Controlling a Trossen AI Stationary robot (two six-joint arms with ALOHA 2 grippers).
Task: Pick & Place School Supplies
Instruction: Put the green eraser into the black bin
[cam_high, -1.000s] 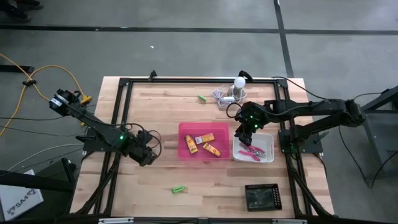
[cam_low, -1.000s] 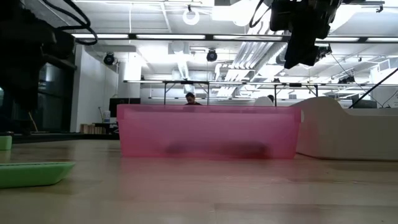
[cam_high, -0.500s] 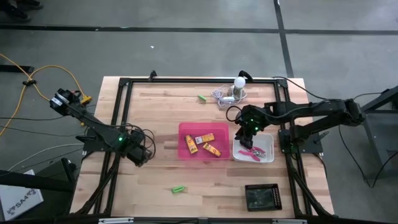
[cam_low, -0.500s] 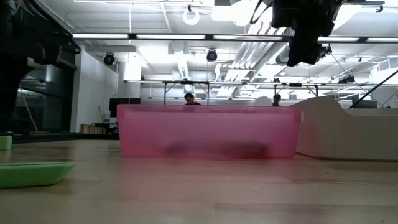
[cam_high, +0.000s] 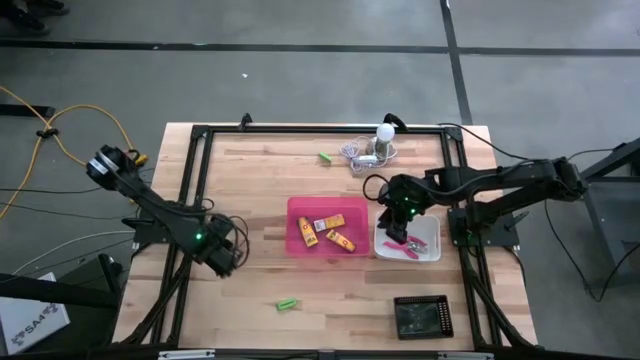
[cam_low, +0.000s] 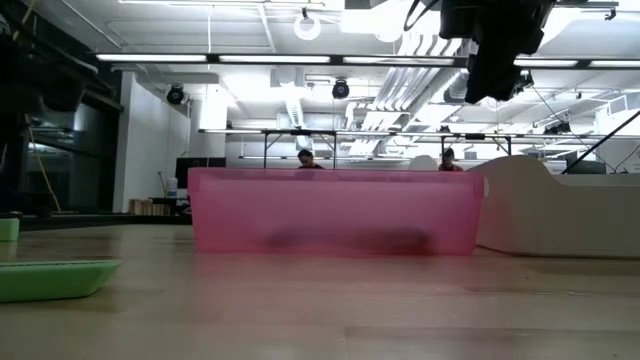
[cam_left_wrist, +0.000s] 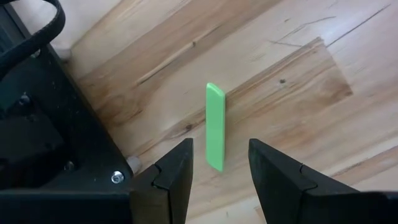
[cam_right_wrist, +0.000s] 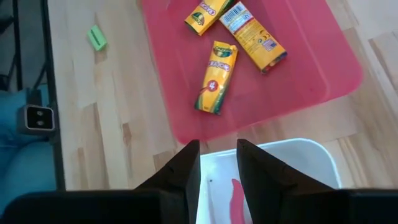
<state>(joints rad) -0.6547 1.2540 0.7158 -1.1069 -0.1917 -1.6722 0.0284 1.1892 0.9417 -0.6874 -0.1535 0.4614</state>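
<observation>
As end effector (cam_left_wrist: 217, 177) hovers, green stick (cam_left_wrist: 215, 127) ahead

The left arm reached in from the left edge of the counter, elbow bent, its left end effector (cam_high: 226, 258) pointed downward with the two fingers (cam_left_wrist: 171, 180) parted and nothing between them. The right arm stretched in from the right side, its right end effector (cam_high: 402, 222) hanging low, fingers (cam_right_wrist: 186, 171) apart and empty.
</observation>
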